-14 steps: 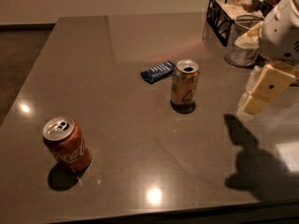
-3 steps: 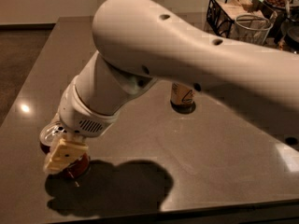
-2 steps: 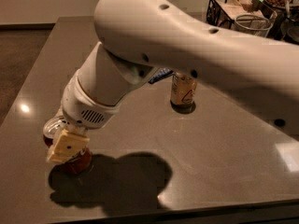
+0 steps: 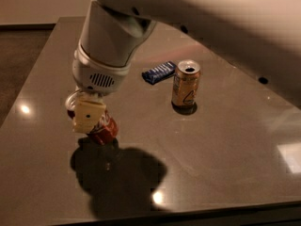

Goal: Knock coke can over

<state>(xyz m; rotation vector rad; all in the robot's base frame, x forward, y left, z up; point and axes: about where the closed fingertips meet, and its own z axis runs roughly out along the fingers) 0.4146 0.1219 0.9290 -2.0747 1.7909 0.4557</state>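
Observation:
The coke can (image 4: 105, 129) is red with a silver top and sits at the table's front left, leaning with its top to the left. My gripper (image 4: 92, 122) is down over it, and the can sits between the fingers. One cream finger pad (image 4: 87, 116) covers the can's front; the other finger is hidden behind it. The gripper looks shut on the can. The big white arm (image 4: 113, 36) hangs above and hides much of the can.
A gold can (image 4: 186, 85) stands upright at mid table, right of the gripper. A blue snack packet (image 4: 158, 72) lies just behind it. The dark table (image 4: 225, 154) ends at the front edge close below; the arm's shadow falls there.
The arm came from the right to the coke can. Over the last second the gripper and the can moved together to the right and away from the front edge, and the can now leans.

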